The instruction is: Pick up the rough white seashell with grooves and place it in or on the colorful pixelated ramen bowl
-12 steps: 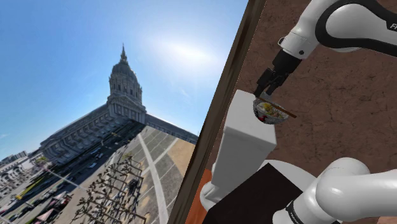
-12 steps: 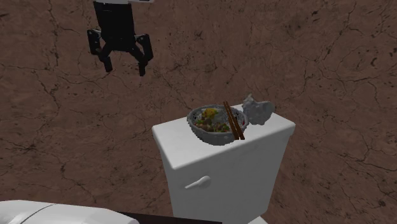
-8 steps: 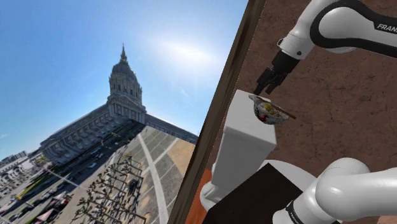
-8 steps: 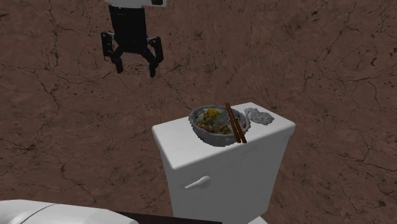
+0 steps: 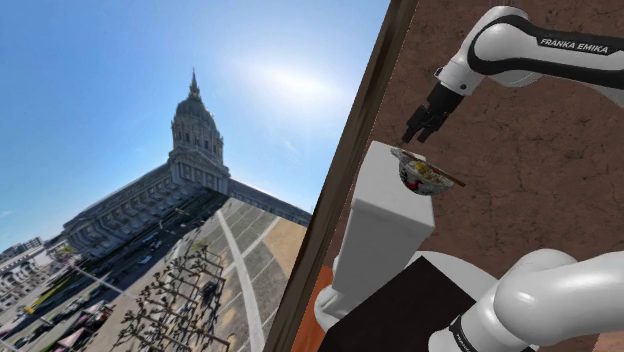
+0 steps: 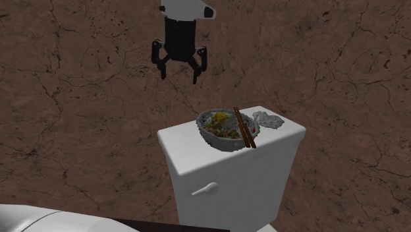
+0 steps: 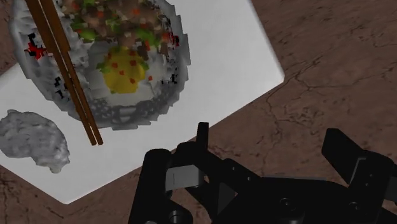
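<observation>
Inspector: Gripper [image 6: 179,74] condition?

Assessor: Fingers spread wide, pointing down, nothing between them. It hangs in the air before the cracked brown wall [image 6: 342,66], off the edge of the toilet tank [image 6: 224,181]. In the second exterior view it sits at about eleven o'clock from the ramen bowl [image 6: 214,140].

Inspector: Location of the task's object?

Assessor: The seashell [image 6: 269,119], a lumpy grey-white piece, lies flat on the tank's lid [image 6: 179,142], just beside the bowl at roughly three o'clock in that same view. The wrist view shows a narrow strip of lid between shell and bowl, so the two are judged not touching.

Inspector: Reason for the open stance?

Assessor: Judged as readiness. The shell is not yet grasped, so the pick is the step in hand and placement is outstanding.

Inspector: Hazards?

Assessor: The chopsticks [image 6: 242,126] rest across the bowl's rim on the shell's side, their ends overhanging toward the front edge of the lid. The shell lies beyond the bowl from the gripper, so the approach likely passes over both. A low crossing could knock the sticks. The shell also lies near the lid's corner, and a glancing finger could push it off. A straight descent from above seems safest.
</observation>
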### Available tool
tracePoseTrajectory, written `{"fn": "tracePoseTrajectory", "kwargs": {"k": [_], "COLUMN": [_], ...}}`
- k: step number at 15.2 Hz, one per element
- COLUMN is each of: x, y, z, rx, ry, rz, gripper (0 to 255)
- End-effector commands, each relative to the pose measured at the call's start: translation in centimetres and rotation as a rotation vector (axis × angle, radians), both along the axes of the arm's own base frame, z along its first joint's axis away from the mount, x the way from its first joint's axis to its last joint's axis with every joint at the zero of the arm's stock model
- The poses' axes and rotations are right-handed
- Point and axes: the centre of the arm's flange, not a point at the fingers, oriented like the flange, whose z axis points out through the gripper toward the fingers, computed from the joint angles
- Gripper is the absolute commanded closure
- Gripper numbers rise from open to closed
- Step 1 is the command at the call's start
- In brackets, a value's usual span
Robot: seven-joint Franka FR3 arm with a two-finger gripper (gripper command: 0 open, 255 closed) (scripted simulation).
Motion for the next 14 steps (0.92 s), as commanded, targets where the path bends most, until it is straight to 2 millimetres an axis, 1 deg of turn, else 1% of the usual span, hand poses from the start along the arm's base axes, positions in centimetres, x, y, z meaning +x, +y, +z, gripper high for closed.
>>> {"fn": "tracePoseTrajectory", "kwargs": {"k": [1, 14], "x": [0.9, 8.0], "y": [-2.4, -18.0], "z": [-0.7, -5.0], "rx": [0.007, 0.056], "ry": [-0.002, -0.010], "rz": [-0.001, -0.011], "gripper": [0, 0]}}
